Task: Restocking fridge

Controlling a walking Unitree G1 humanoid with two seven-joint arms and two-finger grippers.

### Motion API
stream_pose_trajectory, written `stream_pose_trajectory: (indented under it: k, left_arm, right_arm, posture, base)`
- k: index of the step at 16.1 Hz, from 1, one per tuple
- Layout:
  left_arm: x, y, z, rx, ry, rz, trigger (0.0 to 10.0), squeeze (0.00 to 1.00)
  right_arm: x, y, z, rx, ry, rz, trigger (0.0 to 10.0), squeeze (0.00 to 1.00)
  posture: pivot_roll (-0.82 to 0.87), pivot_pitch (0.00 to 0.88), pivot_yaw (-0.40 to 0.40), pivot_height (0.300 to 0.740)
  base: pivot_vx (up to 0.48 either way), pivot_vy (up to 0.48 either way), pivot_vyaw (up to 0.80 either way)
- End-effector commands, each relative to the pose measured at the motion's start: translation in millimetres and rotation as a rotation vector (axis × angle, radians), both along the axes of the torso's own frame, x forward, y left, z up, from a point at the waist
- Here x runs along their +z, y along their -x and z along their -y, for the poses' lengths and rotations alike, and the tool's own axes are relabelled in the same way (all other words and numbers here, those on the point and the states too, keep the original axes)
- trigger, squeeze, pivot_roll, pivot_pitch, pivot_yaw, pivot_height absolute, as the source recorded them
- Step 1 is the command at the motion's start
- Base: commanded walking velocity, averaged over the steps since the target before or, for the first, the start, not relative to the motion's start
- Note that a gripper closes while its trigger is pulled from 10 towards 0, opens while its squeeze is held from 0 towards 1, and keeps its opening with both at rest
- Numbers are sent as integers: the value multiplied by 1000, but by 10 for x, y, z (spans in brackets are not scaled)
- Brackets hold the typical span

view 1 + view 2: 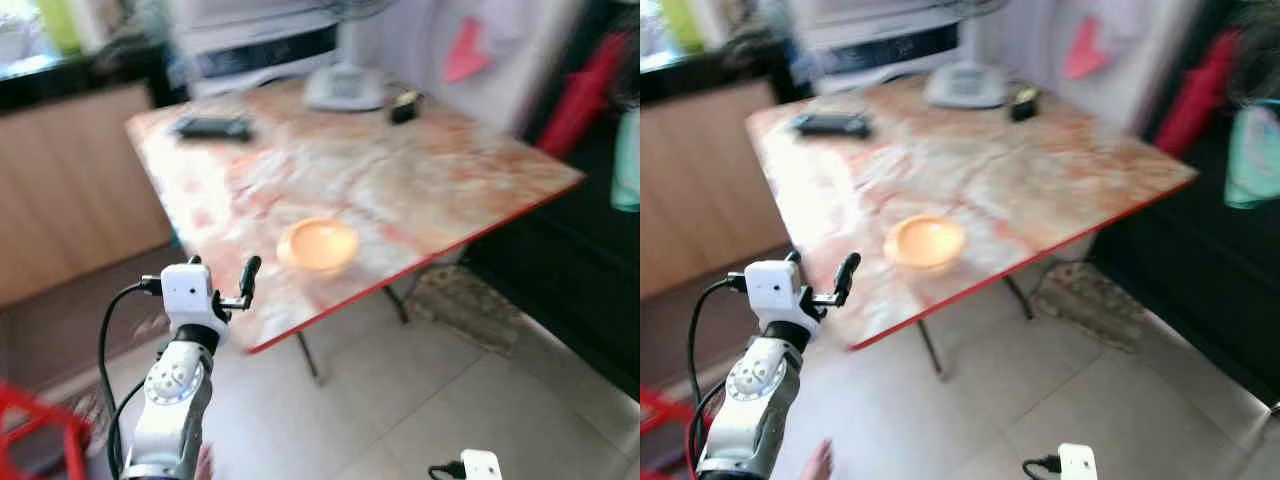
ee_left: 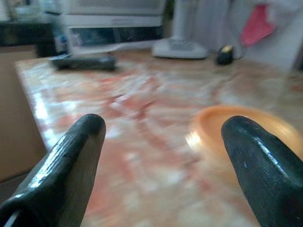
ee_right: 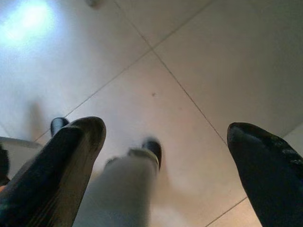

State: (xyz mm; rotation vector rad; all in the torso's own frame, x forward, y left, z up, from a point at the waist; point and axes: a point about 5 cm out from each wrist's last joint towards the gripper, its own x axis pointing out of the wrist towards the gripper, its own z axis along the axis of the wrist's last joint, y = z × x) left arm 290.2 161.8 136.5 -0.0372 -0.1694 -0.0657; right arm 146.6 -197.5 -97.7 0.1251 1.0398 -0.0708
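Observation:
My left gripper (image 1: 222, 270) is raised in front of the near left edge of a marble-patterned table (image 1: 430, 170) with a red rim. Its two black fingers (image 2: 71, 161) stand wide apart with nothing between them. An orange bowl (image 1: 317, 245) sits on the table just beyond and right of that gripper, and appears blurred in the left wrist view as the orange bowl (image 2: 246, 132). My right gripper (image 3: 165, 161) hangs low and open over pale floor tiles (image 3: 199, 56), above a person's leg and foot.
On the table's far side lie a flat black object (image 1: 212, 127), a white fan base (image 1: 345, 88) and a small dark item (image 1: 403, 106). A wooden cabinet (image 1: 60, 190) stands left, a red stool (image 1: 35, 425) at lower left, a floor mat (image 1: 465, 305) under the table's right side.

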Motion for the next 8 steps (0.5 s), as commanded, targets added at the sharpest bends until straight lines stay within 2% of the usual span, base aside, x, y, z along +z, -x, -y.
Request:
stream_pose_trajectory:
  k: [1,8]
  left_arm:
    - [8,11,17,-15,0,-6,10000,0]
    - [2,10,12,-8,-9,-14,10000,0]
  right_arm:
    - [-3,18,24,-7,3,-4,10000,0]
    - [-4,19,22,-2,1,-5,10000,0]
  posture:
    - [39,55,-26,740]
    - [40,57,-26,740]
  base:
    - [360,0,0]
    - [360,0,0]
